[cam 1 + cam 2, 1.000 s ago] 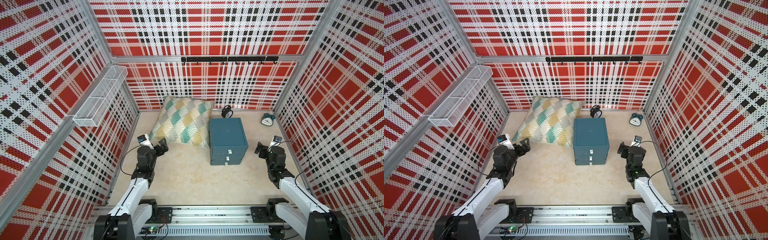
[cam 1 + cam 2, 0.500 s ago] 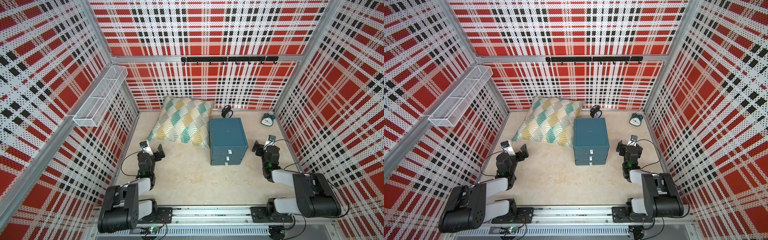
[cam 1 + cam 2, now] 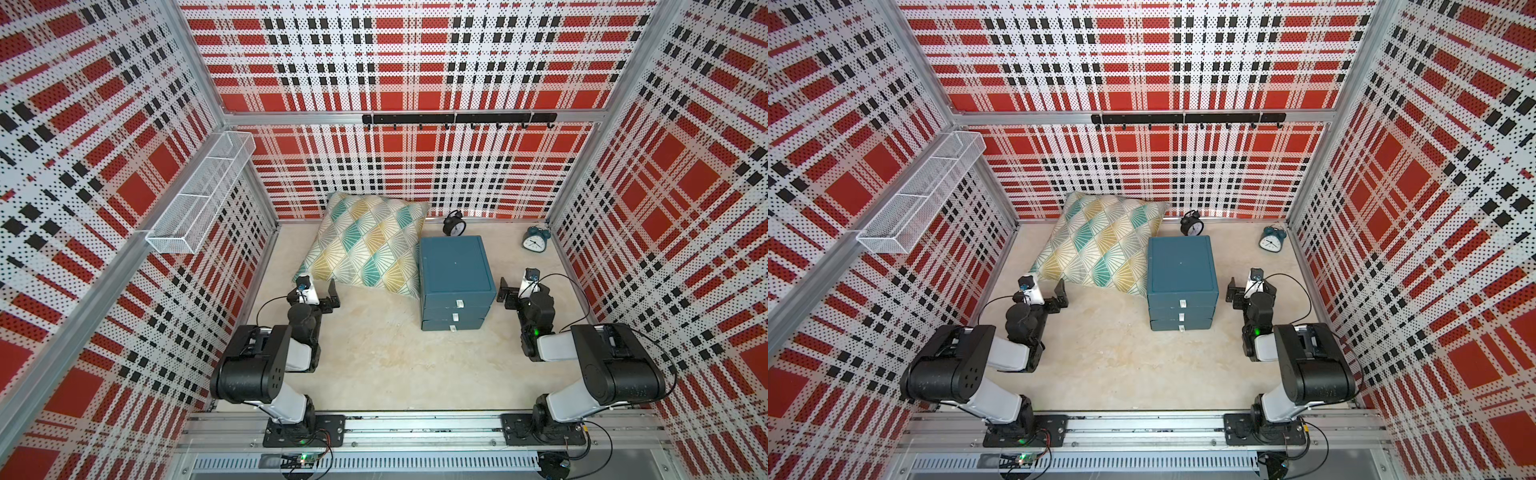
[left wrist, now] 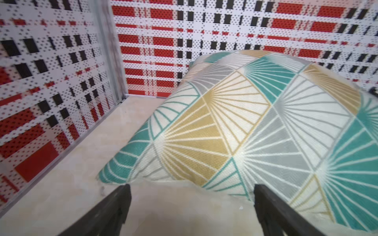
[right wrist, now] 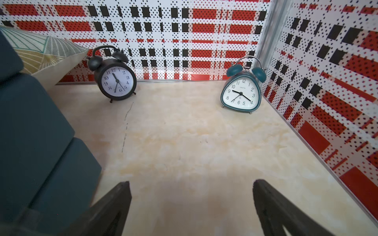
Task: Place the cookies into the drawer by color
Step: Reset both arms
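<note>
The drawer is a dark teal chest of three stacked drawers with small white handles, all pushed in, standing mid-table; its side shows in the right wrist view. The cookies are out of view in every frame. My left gripper sits low at the left, open and empty, facing the cushion's near corner. To the right of the drawer my right gripper is open and empty over bare table. Both arms are folded back near the front rail.
A patterned cushion leans at the back left, against the drawer. A black alarm clock and a blue one stand by the back wall. A wire basket hangs on the left wall, a hook rail on the back wall.
Both arms have folded back from a stretched-out pose, their elbows now bent near the front rail. The grippers stayed open and empty. The drawer and cushion have not moved.
</note>
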`<act>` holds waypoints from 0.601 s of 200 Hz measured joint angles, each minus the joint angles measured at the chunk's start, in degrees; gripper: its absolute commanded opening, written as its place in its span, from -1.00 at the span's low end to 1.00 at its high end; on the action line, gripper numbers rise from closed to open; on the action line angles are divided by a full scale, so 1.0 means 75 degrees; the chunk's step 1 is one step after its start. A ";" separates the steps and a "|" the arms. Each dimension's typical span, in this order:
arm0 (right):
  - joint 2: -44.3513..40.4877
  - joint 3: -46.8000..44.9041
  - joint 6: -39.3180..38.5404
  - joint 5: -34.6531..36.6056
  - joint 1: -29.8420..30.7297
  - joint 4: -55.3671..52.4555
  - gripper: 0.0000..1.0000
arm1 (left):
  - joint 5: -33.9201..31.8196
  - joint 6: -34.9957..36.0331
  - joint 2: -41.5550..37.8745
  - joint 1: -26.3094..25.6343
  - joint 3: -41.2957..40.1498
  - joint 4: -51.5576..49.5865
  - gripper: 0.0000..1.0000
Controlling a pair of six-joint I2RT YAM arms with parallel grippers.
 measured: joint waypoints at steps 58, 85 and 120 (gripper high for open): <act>0.0000 0.0000 -0.0006 -0.0154 -0.0012 -0.0003 1.00 | -0.0358 0.0038 0.0000 -0.0012 0.0003 0.0219 0.98; 0.0000 0.0000 -0.0006 -0.0178 -0.0029 -0.0003 1.00 | -0.0420 0.0050 0.0000 -0.0015 0.0003 0.0256 0.98; 0.0000 0.0000 -0.0006 -0.0198 -0.0029 -0.0003 1.00 | -0.0446 0.0050 0.0000 -0.0015 0.0003 0.0277 0.98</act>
